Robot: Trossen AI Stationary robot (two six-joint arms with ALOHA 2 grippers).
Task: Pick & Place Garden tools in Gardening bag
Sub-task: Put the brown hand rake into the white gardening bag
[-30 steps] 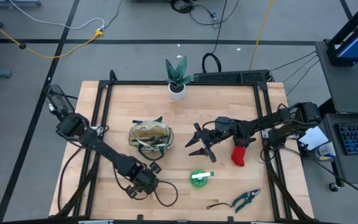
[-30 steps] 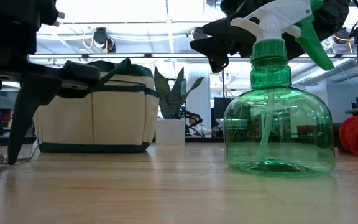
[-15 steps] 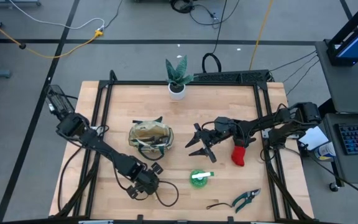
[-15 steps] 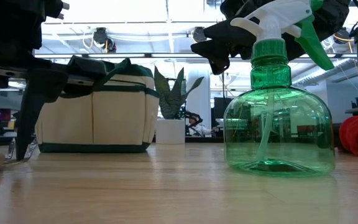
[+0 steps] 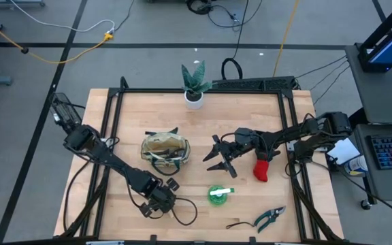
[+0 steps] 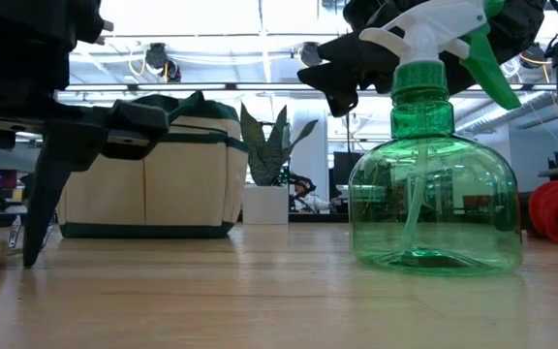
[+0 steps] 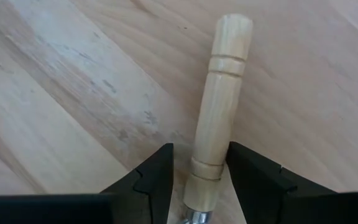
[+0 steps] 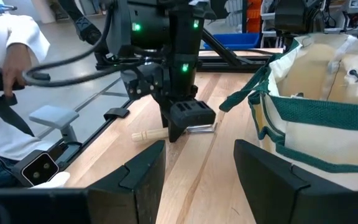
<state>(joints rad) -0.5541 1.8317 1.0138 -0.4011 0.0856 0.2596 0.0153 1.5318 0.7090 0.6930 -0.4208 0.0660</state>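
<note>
At the left front of the tabletop (image 5: 114,116) the left tool (image 5: 156,201) is lowered onto a wooden-handled hand tool (image 7: 218,106), its two fingers (image 7: 157,177) part open on either side of the pale handle just above the metal collar, the handle lying flat on the wood. Just beyond it, toward the middle, stands the gardening bag (image 5: 164,151), cream canvas with dark green trim, upright and open at the top. A potted plant (image 5: 194,83) sits at the far edge. Right of the bag the right tool (image 5: 218,158) hovers above the tabletop with its fingers spread wide and nothing between them. In front of it stands a green spray bottle (image 5: 218,194); a red glove (image 5: 262,169) lies just right of the right tool, and pruning shears (image 5: 269,218) rest near the front right corner.
</note>
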